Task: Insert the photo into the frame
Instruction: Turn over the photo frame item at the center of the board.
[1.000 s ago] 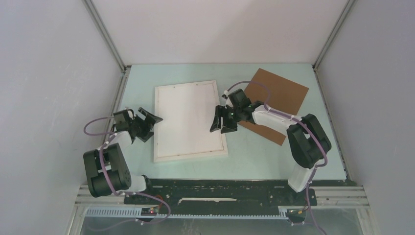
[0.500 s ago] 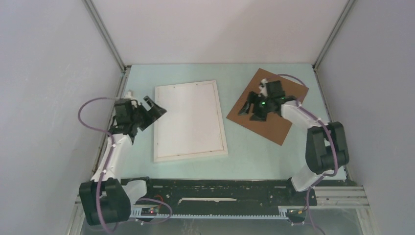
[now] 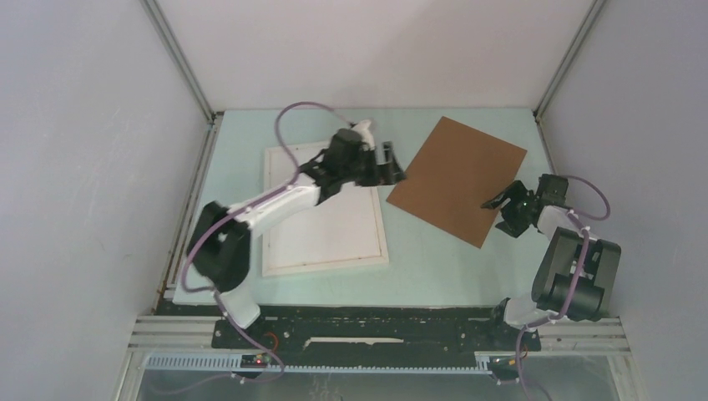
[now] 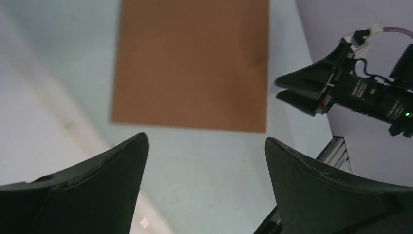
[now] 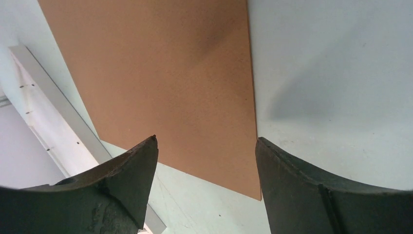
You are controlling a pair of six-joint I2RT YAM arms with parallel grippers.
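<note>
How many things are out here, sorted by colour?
White: 1, frame
Brown: 1, board
Black: 2, left gripper and right gripper, both open and empty
Total: 4

The left arm crosses the thin white rectangular frame, hiding its far right corner. Whether the plain white panel inside it is the photo cannot be told. The flat brown backing board runs off the top of both wrist views. The frame's rim is blurred in the left wrist view.
</note>
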